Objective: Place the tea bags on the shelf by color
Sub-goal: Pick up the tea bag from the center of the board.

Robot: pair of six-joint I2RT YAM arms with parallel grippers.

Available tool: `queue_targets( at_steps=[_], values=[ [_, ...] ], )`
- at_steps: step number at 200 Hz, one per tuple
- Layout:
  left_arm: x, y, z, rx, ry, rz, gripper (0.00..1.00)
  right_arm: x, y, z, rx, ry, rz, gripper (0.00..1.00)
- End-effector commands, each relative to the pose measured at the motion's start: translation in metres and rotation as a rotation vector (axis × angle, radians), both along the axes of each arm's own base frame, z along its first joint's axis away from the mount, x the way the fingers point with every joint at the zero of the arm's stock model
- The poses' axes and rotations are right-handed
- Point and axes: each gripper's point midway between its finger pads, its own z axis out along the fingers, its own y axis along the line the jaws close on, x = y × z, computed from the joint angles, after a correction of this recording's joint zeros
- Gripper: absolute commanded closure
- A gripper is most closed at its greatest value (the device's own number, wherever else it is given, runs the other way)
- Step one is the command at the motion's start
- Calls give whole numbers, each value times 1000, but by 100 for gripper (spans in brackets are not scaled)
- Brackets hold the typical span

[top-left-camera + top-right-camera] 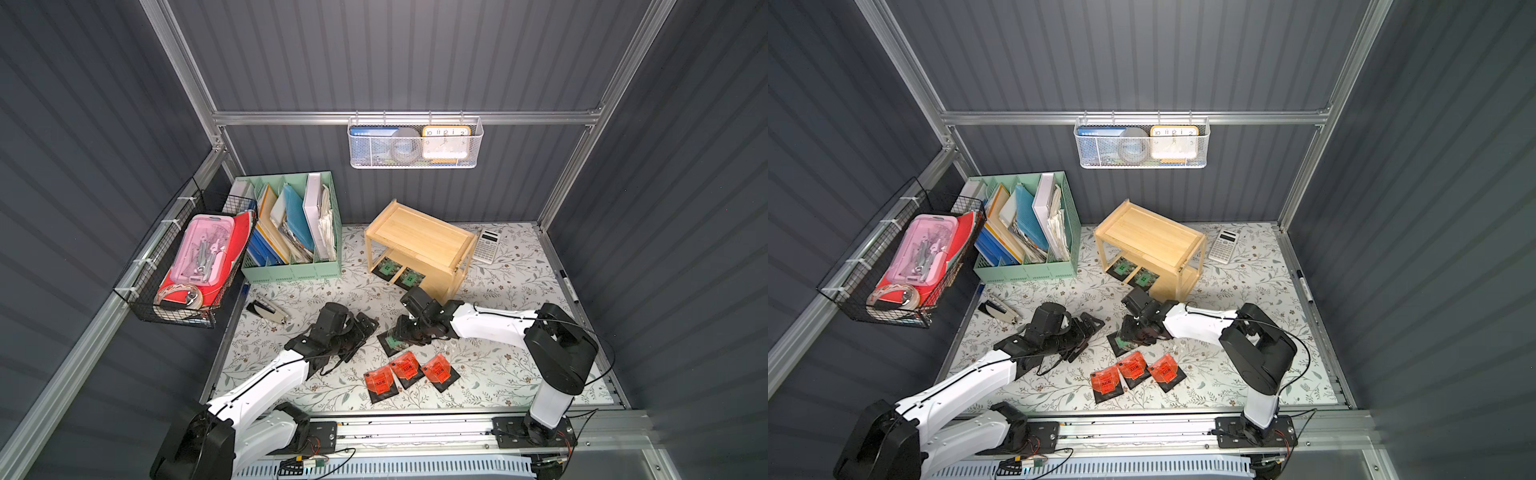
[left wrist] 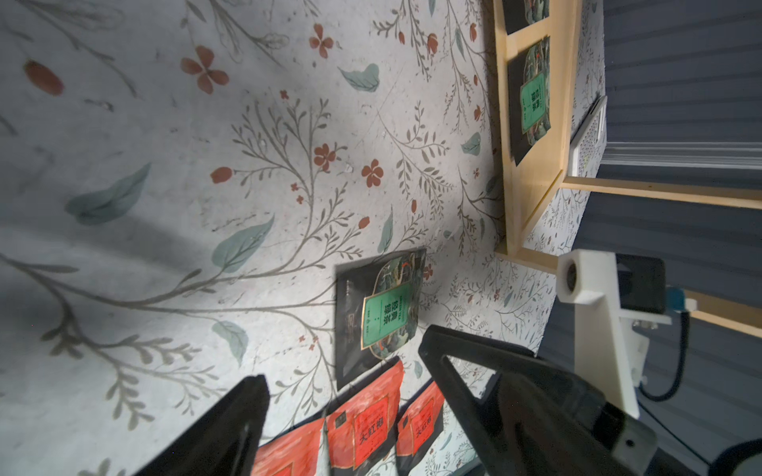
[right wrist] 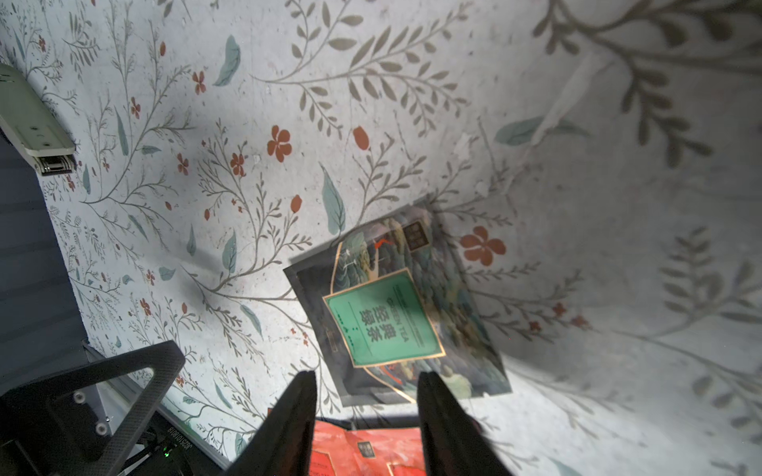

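Presently: both grippers at the loose tea bags, shelf behind

Seen from above, the floral table mat [image 1: 519, 374] covers the floor of the grey cell. The left arm [image 1: 257, 386] reaches in from the near left corner and the right arm [image 1: 490, 326] from the near right. Both end close together near the middle of the mat.

At rear left stands the mint-green file organizer [image 1: 291, 272]. At rear centre is the shelf [image 1: 419, 237], pale wood with two tiers, and a calculator [image 1: 487, 246] lies just beside it.

The left gripper [image 1: 365, 328] hangs low over the mat with its fingers [image 2: 243, 412] spread wide and nothing between them. The right gripper [image 1: 401, 332] is poised directly over the third green tea bag [image 1: 390, 341].

In the right wrist view the right gripper's fingers [image 3: 437, 412] stand parted. The tips sit to either side of that bag's near edge, and the bag [image 3: 383, 317] lies flat on the mat. Whether the tips touch it cannot be told.

Two green tea bags [image 1: 386, 266] lie side by side on the shelf's lower tier, at its front edge.

Three red tea bags [image 1: 405, 368] lie in a close row on the mat. They are just in front of the third green one, towards the arms' bases.
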Motion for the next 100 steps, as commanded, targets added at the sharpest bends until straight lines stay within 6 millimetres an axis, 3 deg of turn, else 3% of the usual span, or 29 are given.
queue_targets(
  at_steps=[1,100],
  values=[
    [3,-6,-4,-47,5,0,10,-9,-5,-19,-27,55,-16,55],
    [6,-16,-27,-72,46,-27,16,-14,-15,-38,-77,98,-53,55]
  ],
)
